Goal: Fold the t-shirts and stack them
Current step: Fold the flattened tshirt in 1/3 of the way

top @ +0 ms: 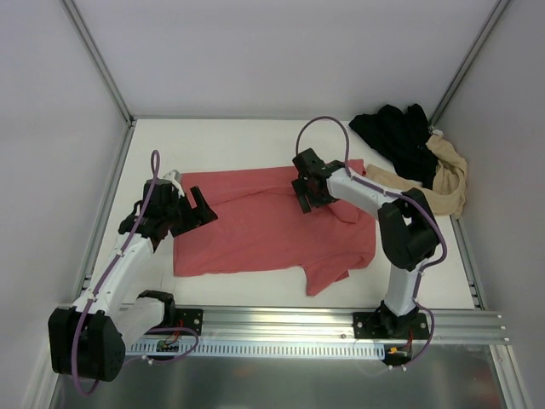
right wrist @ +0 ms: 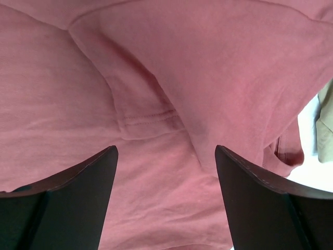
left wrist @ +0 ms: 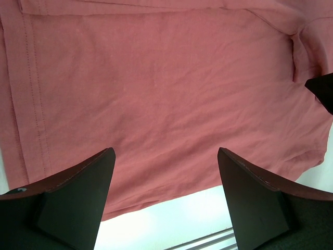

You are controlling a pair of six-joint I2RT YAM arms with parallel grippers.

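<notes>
Folding the coral-red t-shirt [top: 255,230] well, we should pinch the sleeve seam [right wrist: 148,121] between the right fingers [right wrist: 260,198] and the cloth edge [left wrist: 166,195] between the left fingers [left wrist: 73,198] (both pairs wide, empty) together.

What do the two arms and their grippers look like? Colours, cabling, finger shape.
Left arm and right arm: white links, chunky black joints, black bases on a silver rail. A purple cable loops along each. Left gripper and right gripper are black. The wrist views show matte black wedge-shaped fingers with lightly scuffed edges. No markings legible.
</notes>
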